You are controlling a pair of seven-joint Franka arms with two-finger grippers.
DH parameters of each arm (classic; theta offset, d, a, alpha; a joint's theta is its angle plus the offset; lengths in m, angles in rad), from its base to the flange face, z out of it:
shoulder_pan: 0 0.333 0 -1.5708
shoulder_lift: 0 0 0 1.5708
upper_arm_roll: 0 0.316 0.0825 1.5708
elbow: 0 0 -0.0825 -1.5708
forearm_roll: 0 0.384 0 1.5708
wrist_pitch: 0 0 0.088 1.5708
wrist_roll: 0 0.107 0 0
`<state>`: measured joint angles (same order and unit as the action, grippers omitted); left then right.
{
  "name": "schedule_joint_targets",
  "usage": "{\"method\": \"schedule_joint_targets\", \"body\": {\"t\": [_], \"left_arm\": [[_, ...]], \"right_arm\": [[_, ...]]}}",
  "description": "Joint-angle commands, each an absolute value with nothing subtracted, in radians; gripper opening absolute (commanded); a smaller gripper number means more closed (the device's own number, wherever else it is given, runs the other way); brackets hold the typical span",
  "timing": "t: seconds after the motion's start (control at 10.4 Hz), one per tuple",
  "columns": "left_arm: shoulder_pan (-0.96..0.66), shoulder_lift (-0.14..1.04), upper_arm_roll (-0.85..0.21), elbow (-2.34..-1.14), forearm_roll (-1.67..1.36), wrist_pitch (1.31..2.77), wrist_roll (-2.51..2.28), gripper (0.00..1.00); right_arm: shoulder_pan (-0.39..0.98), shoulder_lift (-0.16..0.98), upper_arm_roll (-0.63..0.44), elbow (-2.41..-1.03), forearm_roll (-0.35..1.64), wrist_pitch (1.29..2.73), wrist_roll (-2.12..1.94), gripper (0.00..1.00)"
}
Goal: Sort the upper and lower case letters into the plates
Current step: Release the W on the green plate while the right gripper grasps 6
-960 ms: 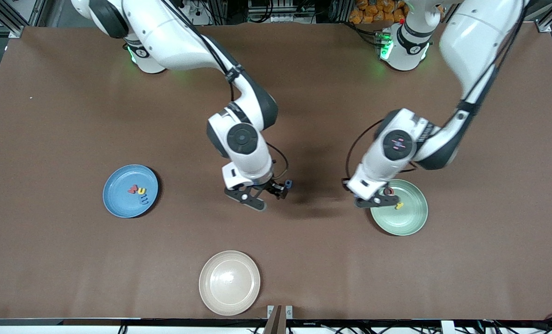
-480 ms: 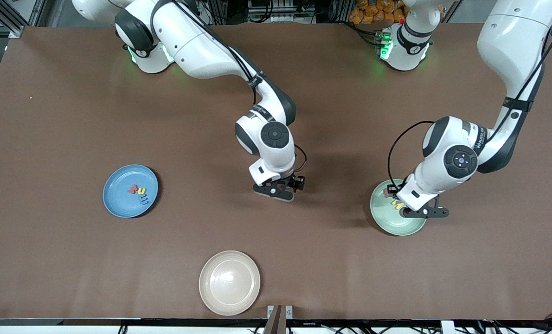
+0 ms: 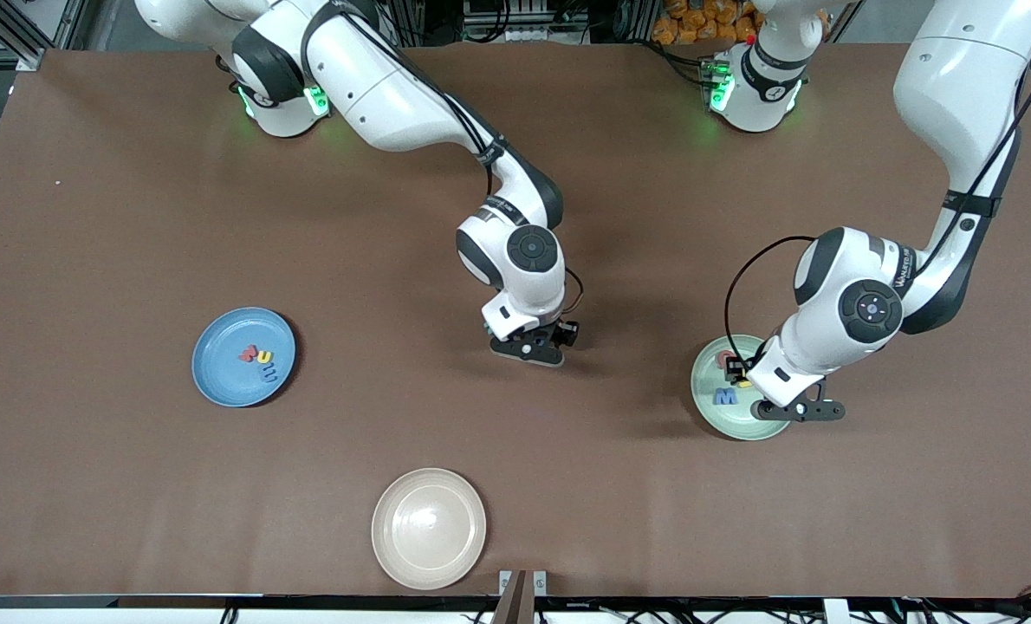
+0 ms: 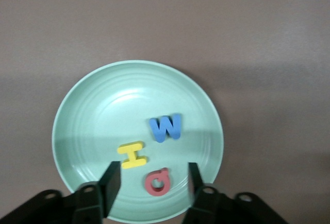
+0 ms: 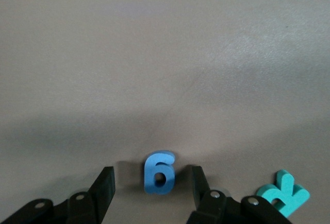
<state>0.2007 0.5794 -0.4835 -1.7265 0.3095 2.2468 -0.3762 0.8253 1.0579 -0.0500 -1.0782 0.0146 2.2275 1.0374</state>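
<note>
Since a second ago both arms swung toward the left arm's end; left gripper (image 4: 149, 185) hangs spread over the pale mint green plate (image 3: 708, 407), blue M (image 3: 725, 397) dropped. Right gripper (image 5: 150, 188), spread, straddles the small blue g (image 5: 159, 172) on the brown tabletop (image 3: 134, 485); closing off-centre could flick it away.

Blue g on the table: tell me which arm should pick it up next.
Right. The right hand is open just over the blue g, fingers either side. The left hand hangs open over the mint green plate, away from it.
</note>
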Motion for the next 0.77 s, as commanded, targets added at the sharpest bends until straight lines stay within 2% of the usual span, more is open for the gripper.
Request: {"method": "schedule_joint_targets", "body": {"t": [0.0, 0.1, 0.19, 0.29, 0.48, 0.67], "left_arm": [[0.19, 0.588, -0.483, -1.706, 0.295, 2.241, -0.376, 1.0], [0.189, 0.592, -0.483, -1.704, 0.293, 2.241, -0.376, 1.0], [0.186, 0.594, -0.483, -1.704, 0.291, 2.241, -0.377, 1.0], [0.186, 0.594, -0.483, -1.704, 0.29, 2.241, -0.377, 1.0], [0.17, 0.591, -0.483, -1.701, 0.282, 2.243, -0.408, 1.0], [0.128, 0.584, -0.488, -1.698, 0.282, 2.243, -0.506, 1.0]], "right_arm": [[0.828, 1.094, -0.052, -1.029, -0.011, 2.226, 1.034, 0.52], [0.828, 1.094, -0.052, -1.031, -0.011, 2.226, 1.034, 0.36], [0.828, 1.095, -0.052, -1.034, -0.014, 2.226, 1.035, 0.12], [0.827, 1.094, -0.052, -1.037, -0.029, 2.224, 1.037, 0.0], [0.796, 1.051, -0.051, -1.048, -0.025, 2.209, 1.029, 0.0], [0.717, 0.906, -0.04, -1.141, -0.011, 2.122, 0.953, 0.0]]}}
